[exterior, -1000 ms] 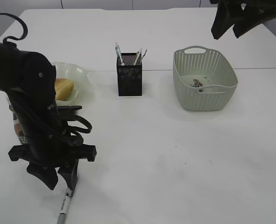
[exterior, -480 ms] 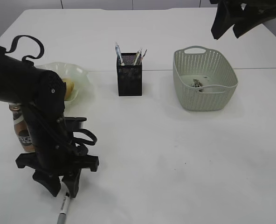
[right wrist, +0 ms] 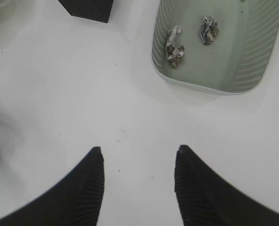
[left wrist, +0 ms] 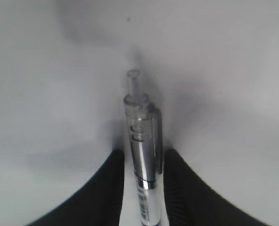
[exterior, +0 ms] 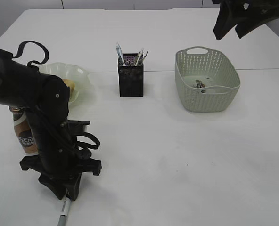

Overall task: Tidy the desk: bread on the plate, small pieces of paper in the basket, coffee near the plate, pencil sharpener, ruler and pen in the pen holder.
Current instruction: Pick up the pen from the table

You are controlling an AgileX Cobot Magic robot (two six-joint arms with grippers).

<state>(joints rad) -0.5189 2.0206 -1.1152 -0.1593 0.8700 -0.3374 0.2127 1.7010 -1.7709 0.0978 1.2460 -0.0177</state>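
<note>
On table (exterior: 177, 155), near front left edge, pen (left wrist: 142, 155) lies flat. Left claw (left wrist: 142, 188) sits low over it, fingers (left wrist: 109, 188) one each side, nearly touching pen, not squeezed tight yet, so grab looks about to happen. Pen must go in holder (exterior: 130, 80). Right claw (right wrist: 137, 183) up high, wide open, holds nothing, out of way. Bread on plate (exterior: 80, 75), paper in basket (exterior: 208, 87), coffee (exterior: 24, 134) beside plate. Since half second ago, left claw dropped lower over pen.

White table (exterior: 177, 150) carries plate (exterior: 80, 77), pen holder (exterior: 130, 81), basket (exterior: 206, 96), coffee bottle (exterior: 25, 136), pen (exterior: 64, 212).
</note>
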